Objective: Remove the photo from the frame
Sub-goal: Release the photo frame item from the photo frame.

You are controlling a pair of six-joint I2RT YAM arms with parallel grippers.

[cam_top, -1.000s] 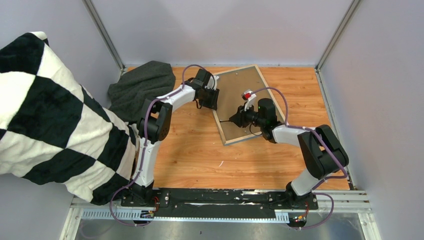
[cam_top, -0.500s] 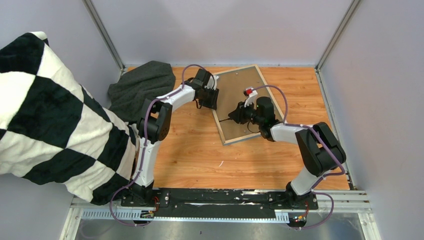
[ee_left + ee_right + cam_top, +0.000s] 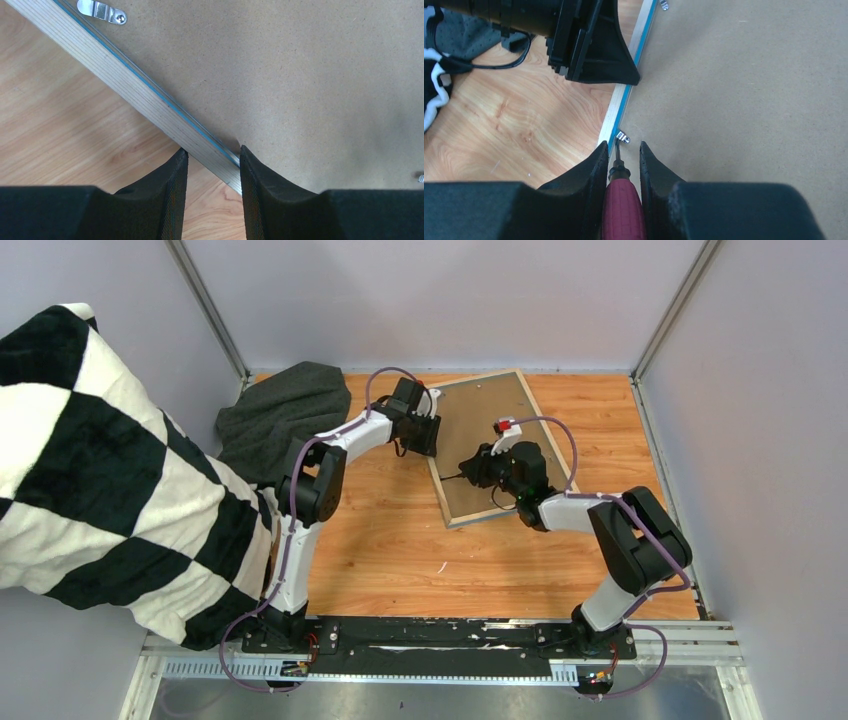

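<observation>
Table (image 3: 380, 540), wood top: checkered black/white cloth (image 3: 100, 460) hangs in from the left and is cut off by the picture edge. A grey cloth (image 3: 285, 410) is bunched at the far left corner.

Frame (image 3: 125, 85) lies face down at the far centre, skewed, with the brown backing board (image 3: 480, 415) up. Only the pale wood edge and a thin blue line show. The photo is not visible in any view, since the backing covers that whole area. The near right corner of the frame is hidden under the right arm.

Left gripper (image 3: 212, 155): fingers straddle the frame's left rail, one on the outer edge and one on the backing side, pinching it.

Right gripper (image 3: 623, 150): fingers pressed onto a red-handled screwdriver (image 3: 623, 210). Most of the handle is out of shot. Its tip is at a small metal clip (image 3: 623, 137) on the same rail, contact hard to make out. A second clip (image 3: 102, 11) sits further along.
</observation>
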